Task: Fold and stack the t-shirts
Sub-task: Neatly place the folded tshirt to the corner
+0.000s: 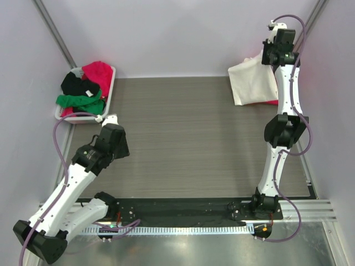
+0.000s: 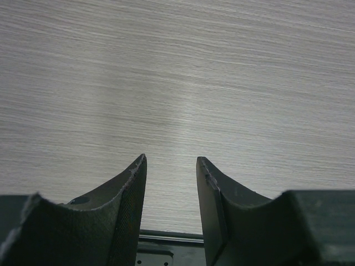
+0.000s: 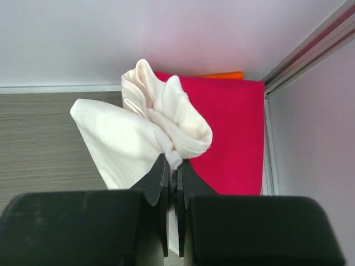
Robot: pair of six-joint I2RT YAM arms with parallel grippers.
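My right gripper (image 1: 273, 55) is at the far right corner, shut on a bunched fold of the cream-white t-shirt (image 1: 252, 83). In the right wrist view the gripper (image 3: 175, 163) pinches the cream-white t-shirt (image 3: 144, 133), which hangs over a flat magenta-pink t-shirt (image 3: 233, 133) with an orange t-shirt's edge (image 3: 224, 75) behind it. A sliver of the pink shows in the top view (image 1: 270, 102). My left gripper (image 1: 111, 119) is open and empty over bare table (image 2: 177, 83), jaws apart (image 2: 171, 166). Pink (image 1: 97, 71), black (image 1: 75, 83) and green (image 1: 80, 101) t-shirts lie heaped in the basket.
The white slotted basket (image 1: 111, 83) stands at the far left by the left wall. Walls enclose the back and both sides. A metal rail (image 3: 269, 144) runs along the table's right edge. The arm bases sit on a black strip (image 1: 188, 208) at the near edge.
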